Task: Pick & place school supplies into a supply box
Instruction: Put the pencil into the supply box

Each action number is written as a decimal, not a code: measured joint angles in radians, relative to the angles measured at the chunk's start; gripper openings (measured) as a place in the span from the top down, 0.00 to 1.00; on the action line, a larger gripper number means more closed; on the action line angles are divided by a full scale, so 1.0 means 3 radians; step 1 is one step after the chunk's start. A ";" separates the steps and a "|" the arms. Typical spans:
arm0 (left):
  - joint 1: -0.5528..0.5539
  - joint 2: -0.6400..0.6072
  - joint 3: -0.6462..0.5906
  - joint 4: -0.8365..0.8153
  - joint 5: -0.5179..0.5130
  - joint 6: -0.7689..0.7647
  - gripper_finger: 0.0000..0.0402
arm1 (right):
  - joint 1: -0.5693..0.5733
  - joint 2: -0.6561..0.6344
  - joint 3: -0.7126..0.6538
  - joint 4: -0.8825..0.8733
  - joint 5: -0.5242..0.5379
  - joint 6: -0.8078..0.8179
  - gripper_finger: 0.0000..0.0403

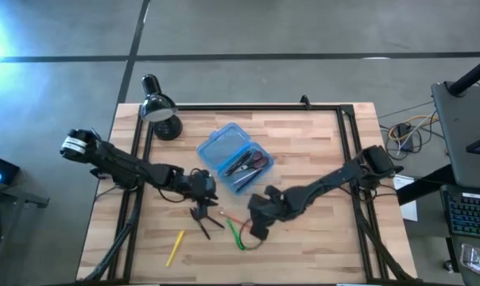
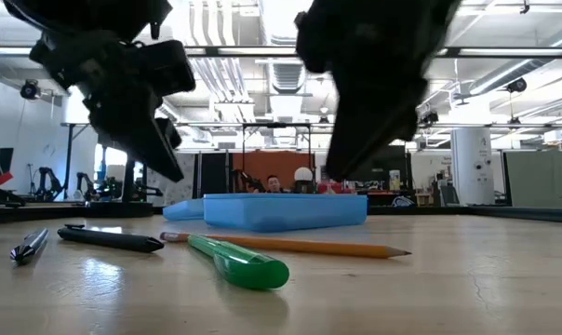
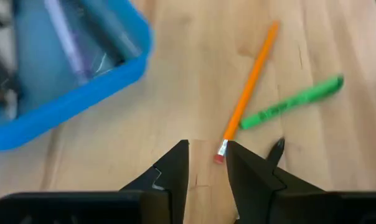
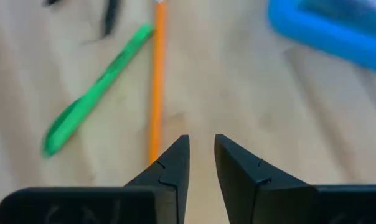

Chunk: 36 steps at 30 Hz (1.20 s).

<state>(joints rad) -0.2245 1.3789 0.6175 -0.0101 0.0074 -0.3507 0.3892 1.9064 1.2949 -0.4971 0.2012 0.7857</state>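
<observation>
High view: translucent blue plastic pencil case [image 1: 234,159] lies open mid-table, red-handled scissors [image 1: 258,161] inside. Left gripper [image 1: 203,189] and right gripper [image 1: 260,213] hang just in front of it. Yellow pencil [image 1: 175,247] sits apart.

Low view: green pen [image 2: 237,261] touches orange pencil [image 2: 290,245].

Left wrist: fingers [image 3: 175,171] slightly spread, empty, above the pencil's eraser.

Right wrist: fingers [image 4: 172,168] narrowly apart, empty.

Grey floor [image 1: 65,119] – ceiling ducts [image 2: 281,74], white column [image 2: 470,167] beyond.
</observation>
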 joint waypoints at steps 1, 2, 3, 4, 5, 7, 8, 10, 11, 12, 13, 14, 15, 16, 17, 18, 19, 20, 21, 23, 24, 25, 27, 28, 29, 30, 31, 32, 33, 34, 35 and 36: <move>-0.0024 0.0048 0.0019 0.0013 0.0010 0.0158 0.78 | 0.0063 0.0000 0.0000 0.0005 0.0017 0.0040 0.83; -0.0051 0.0086 0.0037 0.0033 0.0019 0.0317 0.78 | 0.0123 0.0000 0.0000 0.0001 0.0024 0.0080 0.82; -0.0073 0.0116 0.0053 0.0028 0.0043 0.0469 0.79 | 0.0179 0.0000 0.0001 -0.0008 0.0024 0.0103 0.81; -0.0091 0.0149 0.0072 0.0027 0.0083 0.0596 0.79 | 0.0231 0.0000 0.0003 -0.0012 0.0025 0.0105 0.80; -0.0110 0.0179 0.0088 0.0033 0.0134 0.0696 0.79 | 0.0274 0.0000 0.0006 -0.0009 0.0025 0.0106 0.79; -0.0139 0.0238 0.0114 0.0019 0.0216 0.0804 0.79 | 0.0336 0.0000 0.0006 -0.0017 0.0023 0.0143 0.77; -0.0152 0.0265 0.0127 0.0021 0.0232 0.0827 0.79 | 0.0356 0.0006 0.0006 -0.0020 0.0026 0.0174 0.76; -0.0160 0.0312 0.0145 0.0016 0.0247 0.0833 0.79 | 0.0390 0.0019 0.0006 -0.0052 0.0100 0.0225 0.76; -0.0159 0.0341 0.0161 0.0007 0.0247 0.0833 0.79 | 0.0403 0.0020 0.0006 -0.0083 0.0199 0.0248 0.76; -0.0159 0.0375 0.0178 0.0006 0.0247 0.0833 0.79 | 0.0407 0.0027 0.0005 -0.0083 0.0275 0.0254 0.77; -0.0159 0.0403 0.0197 0.0007 0.0247 0.0845 0.79 | 0.0407 0.0038 0.0005 -0.0071 0.0307 0.0253 0.77; -0.0159 0.0430 0.0217 -0.0001 0.0246 0.0879 0.79 | 0.0406 0.0049 0.0005 -0.0074 0.0309 0.0246 0.77; -0.0159 0.0473 0.0249 0.0001 0.0245 0.0927 0.79 | 0.0406 0.0069 0.0005 -0.0078 0.0307 0.0237 0.77; -0.0159 0.0513 0.0284 0.0021 0.0246 0.0974 0.79 | 0.0405 0.0089 0.0005 -0.0077 0.0304 0.0239 0.76; -0.0159 0.0547 0.0307 0.0026 0.0247 0.1005 0.79 | 0.0405 0.0105 0.0005 -0.0081 0.0302 0.0273 0.76; -0.0159 0.0582 0.0325 -0.0003 0.0247 0.1016 0.79 | 0.0405 0.0113 0.0005 -0.0081 0.0301 0.0340 0.76; -0.0156 0.0617 0.0353 -0.0012 0.0247 0.1018 0.79 | 0.0405 0.0113 0.0006 -0.0078 0.0300 0.0435 0.76; -0.0155 0.0650 0.0383 -0.0006 0.0247 0.1019 0.79 | 0.0405 0.0113 0.0006 -0.0075 0.0301 0.0548 0.77; -0.0155 0.0664 0.0403 -0.0032 0.0247 0.1018 0.79 | 0.0406 0.0111 0.0006 -0.0078 0.0301 0.0679 0.78; -0.0155 0.0669 0.0437 -0.0103 0.0247 0.1006 0.79 | 0.0413 0.0108 0.0006 -0.0089 0.0303 0.0931 0.81; -0.0155 0.0669 0.0449 -0.0100 0.0246 0.1006 0.79 | 0.0420 0.0104 0.0006 -0.0101 0.0299 0.1053 0.83; -0.0155 0.0651 0.0449 -0.0110 0.0242 0.1004 0.79 | 0.0426 0.0099 0.0005 -0.0106 0.0280 0.1191 0.85; -0.0151 0.0624 0.0438 -0.0130 0.0241 0.1003 0.79 | 0.0446 0.0094 0.0005 -0.0093 0.0207 0.1520 0.89; -0.0150 0.0614 0.0440 -0.0132 0.0240 0.1005 0.79 | 0.0456 0.0093 0.0005 -0.0093 0.0183 0.1693 0.92; -0.0150 0.0597 0.0440 -0.0174 0.0238 0.1006 0.79 | 0.0465 0.0093 0.0003 -0.0091 0.0129 0.1882 0.94; -0.0150 0.0585 0.0436 -0.0229 0.0237 0.1004 0.79 | 0.0477 0.0093 0.0003 -0.0087 0.0110 0.2090 0.96; -0.0142 0.0581 0.0435 -0.0245 0.0237 0.1002 0.79 | 0.0480 0.0093 0.0001 -0.0071 0.0080 0.2302 0.97; -0.0137 0.0581 0.0437 -0.0264 0.0237 0.1003 0.79 | 0.0480 0.0093 0.0001 -0.0048 0.0034 0.2514 0.97; -0.0136 0.0581 0.0437 -0.0321 0.0237 0.1002 0.79 | 0.0480 0.0093 -0.0002 -0.0021 0.0000 0.2728 0.98; -0.0135 0.0581 0.0433 -0.0367 0.0235 0.1002 0.79 | 0.0478 0.0093 -0.0012 0.0026 -0.0026 0.2953 0.98; -0.0132 0.0581 0.0427 -0.0374 0.0235 0.1003 0.79 | 0.0478 0.0093 -0.0025 0.0100 -0.0044 0.3199 0.98; -0.0131 0.0580 0.0420 -0.0354 0.0235 0.1014 0.79 | 0.0476 0.0093 -0.0044 0.0177 -0.0050 0.3447 0.98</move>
<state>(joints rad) -0.2638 1.5529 0.7435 -0.1164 0.0780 -0.0465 0.5320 1.9343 1.2818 -0.4440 0.1864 1.8198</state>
